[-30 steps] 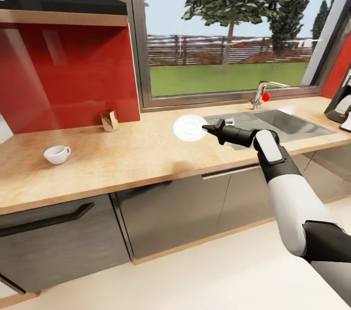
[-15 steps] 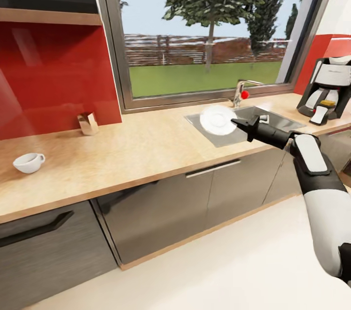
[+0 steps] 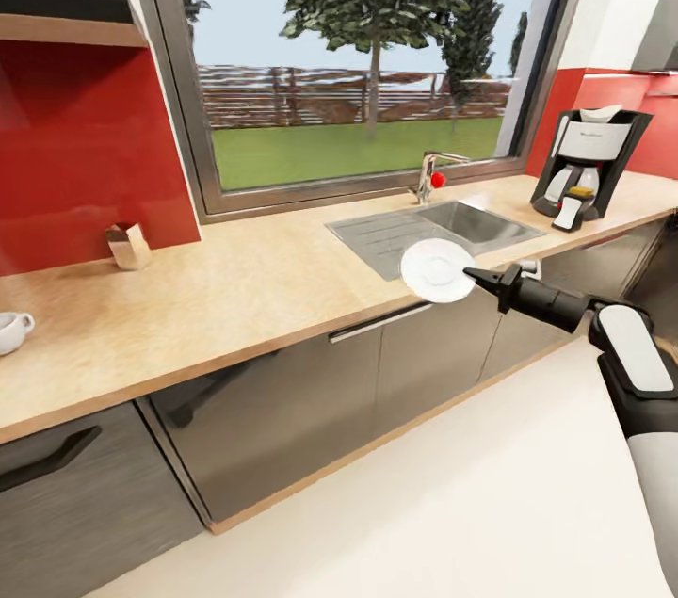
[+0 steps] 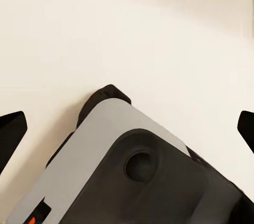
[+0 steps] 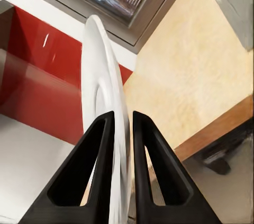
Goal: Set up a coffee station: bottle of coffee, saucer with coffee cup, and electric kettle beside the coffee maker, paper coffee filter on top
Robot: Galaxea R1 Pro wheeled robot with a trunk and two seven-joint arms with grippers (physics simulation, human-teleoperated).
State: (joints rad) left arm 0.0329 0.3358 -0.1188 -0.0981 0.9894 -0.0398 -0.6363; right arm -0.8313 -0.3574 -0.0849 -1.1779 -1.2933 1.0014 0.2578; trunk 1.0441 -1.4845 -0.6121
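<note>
We see our right pincer (image 3: 471, 275) clamped on the rim of the saucer (image 3: 437, 269), holding it on edge in the air in front of the worktop (image 3: 235, 287), just before the sink (image 3: 443, 226). The coffee maker (image 3: 586, 165) stands on the worktop at the far right and the coffee cup (image 3: 11, 331) at the far left. Our left pincer's fingertips (image 4: 11, 128) sit wide apart over the pale floor (image 4: 127, 33), gripping nothing.

Big window (image 3: 348, 61) over steel sink (image 3: 433, 231); red backsplash (image 3: 85, 146), pale floor (image 3: 452, 504)
</note>
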